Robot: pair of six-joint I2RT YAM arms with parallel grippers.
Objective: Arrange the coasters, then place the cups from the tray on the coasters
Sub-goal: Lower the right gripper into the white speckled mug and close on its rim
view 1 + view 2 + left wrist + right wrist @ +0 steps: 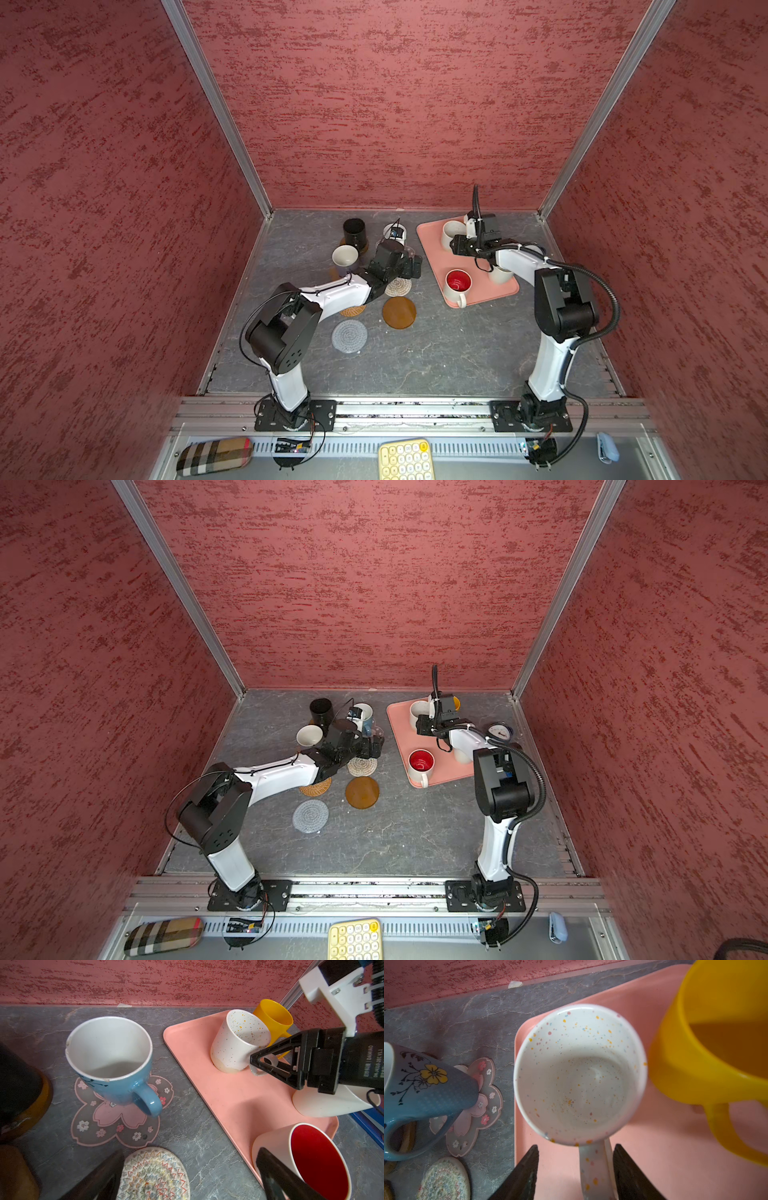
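1. Left claw (412, 266): the fingers stood wide apart with nothing between them, near the blue mug (110, 1059) and the zigzag woven mat (153, 1174).
2. Black mug (354, 235): it stood upright on a brown disc (46, 1099), at the far left of the group and off the tray (207, 1076).
3. Cream mug (345, 257): it stood just in front of the black mug. What lay under it was mostly hidden.
4. Blue mug: it rested on the pink flower mat (116, 1126).
5. Bare mats: a tan woven mat (352, 310) lay partly under the left arm, with a grey woven mat (349, 336) and a second brown disc (399, 312) nearby.
6. Tray: it held four mugs. These were the speckled mug (579, 1072), the yellow mug (716, 1043), a pale mug (324, 1103) partly under the right arm, and the red-lined mug (457, 284).
7. Right claw (576, 1147): the fingers were partly open and straddled the speckled mug's handle. One finger was at the handle and the other stood clear of it.
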